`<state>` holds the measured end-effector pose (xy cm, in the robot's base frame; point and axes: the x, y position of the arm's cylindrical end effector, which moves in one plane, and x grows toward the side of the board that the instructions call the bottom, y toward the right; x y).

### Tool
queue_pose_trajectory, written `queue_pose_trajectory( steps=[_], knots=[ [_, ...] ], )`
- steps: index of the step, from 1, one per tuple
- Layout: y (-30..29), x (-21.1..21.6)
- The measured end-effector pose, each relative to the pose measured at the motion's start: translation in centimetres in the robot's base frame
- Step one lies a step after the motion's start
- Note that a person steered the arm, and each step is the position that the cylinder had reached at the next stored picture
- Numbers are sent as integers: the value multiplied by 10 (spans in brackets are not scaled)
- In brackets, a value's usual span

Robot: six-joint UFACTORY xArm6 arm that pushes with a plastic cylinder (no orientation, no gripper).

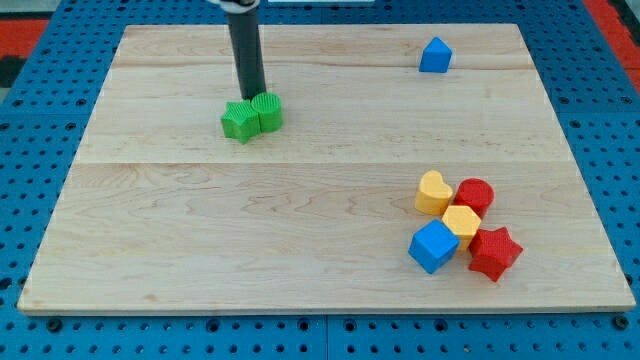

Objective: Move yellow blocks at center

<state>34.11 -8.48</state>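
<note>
A yellow heart block (433, 193) and a yellow hexagon block (461, 222) sit in a cluster at the view's lower right of the wooden board (200, 230). The heart is the upper left of the cluster; the hexagon is in its middle. My tip (252, 97) is far off at the view's upper left, down behind two green blocks: a star-like one (239, 121) and a rounded one (268, 112). The dark rod rises straight up out of the frame.
A red round block (475, 195), a red star (494, 253) and a blue cube (433, 246) press against the yellow blocks. A blue triangular block (435, 55) stands alone at the view's upper right. Blue pegboard surrounds the board.
</note>
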Motion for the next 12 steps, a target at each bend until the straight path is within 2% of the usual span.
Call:
queue_pose_trajectory(
  steps=[1,2,4,5,6,7,8,12],
  knots=[
    [94,-2],
    [172,33],
    [310,139],
    [302,199],
    [254,242],
    [240,245],
    [261,235],
    [207,156]
  ],
)
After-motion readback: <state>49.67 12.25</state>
